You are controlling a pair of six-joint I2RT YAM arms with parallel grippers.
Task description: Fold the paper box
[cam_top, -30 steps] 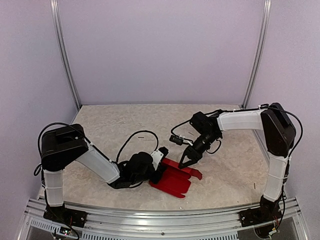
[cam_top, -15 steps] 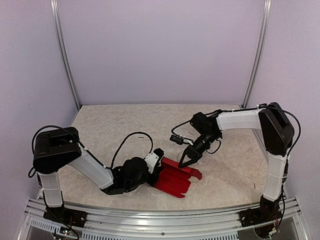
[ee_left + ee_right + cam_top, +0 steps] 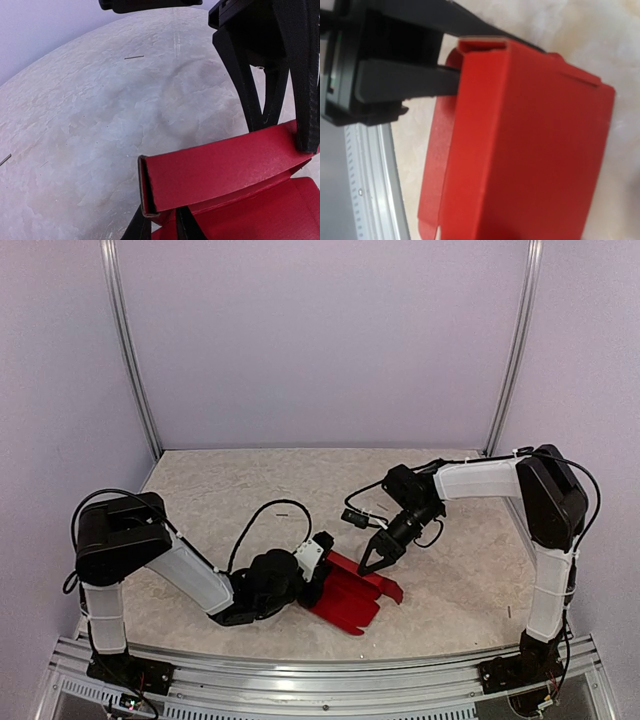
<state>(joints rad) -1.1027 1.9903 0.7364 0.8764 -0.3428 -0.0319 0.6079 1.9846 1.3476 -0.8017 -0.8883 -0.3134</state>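
From above, the paper box (image 3: 352, 608) lies on the table (image 3: 230, 490) near the front edge, between the two arms, partly folded with one wall raised. My left gripper (image 3: 318, 585) sits low at the box's left end. My right gripper (image 3: 372, 562) points down onto the raised wall from behind.

On the left wrist camera, the raised red wall (image 3: 225, 170) crosses the view with its hollow folded end nearest me. My own fingers (image 3: 186, 227) pinch the card just under that end. The right gripper (image 3: 280, 135) stands over the wall with its fingers spread, one tip on the near face and the other dropping behind.

On the right wrist camera, the box (image 3: 530, 150) fills the view. The left fingers (image 3: 410, 82) close on its folded end, with the front rail (image 3: 370, 175) beyond. My own right fingers do not show here.
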